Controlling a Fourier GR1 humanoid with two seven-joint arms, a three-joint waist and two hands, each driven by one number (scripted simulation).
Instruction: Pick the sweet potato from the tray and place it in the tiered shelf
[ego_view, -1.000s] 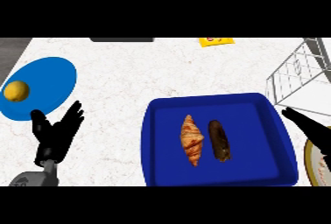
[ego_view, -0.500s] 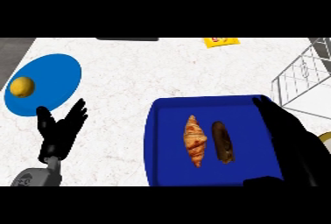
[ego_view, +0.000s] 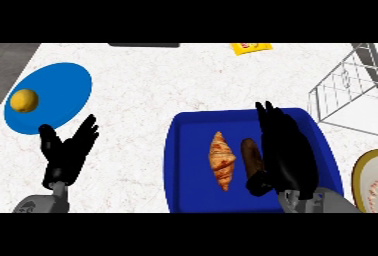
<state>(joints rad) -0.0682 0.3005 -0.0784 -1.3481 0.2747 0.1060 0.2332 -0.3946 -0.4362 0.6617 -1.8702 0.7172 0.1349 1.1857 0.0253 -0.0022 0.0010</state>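
A dark brown sweet potato (ego_view: 251, 154) lies lengthwise on the blue tray (ego_view: 193, 170), just right of a croissant (ego_view: 222, 159). My right hand (ego_view: 284, 150) is over the tray, fingers straight and pointing away, its thumb next to the sweet potato's near end; the hand covers the potato's right side. The wire tiered shelf (ego_view: 345, 90) stands at the upper right, beyond the tray. My left hand (ego_view: 66, 155) rests open at the lower left, fingers up, left of the tray.
A round blue plate (ego_view: 59, 90) with a yellow lemon (ego_view: 24, 100) sits at the far left. A yellow packet (ego_view: 251, 47) lies at the counter's back. A tan plate rim (ego_view: 365, 182) shows at the right edge.
My right hand has come in from the right edge over the tray, onto the sweet potato's right side. The view has shifted a little; the left hand stays raised.
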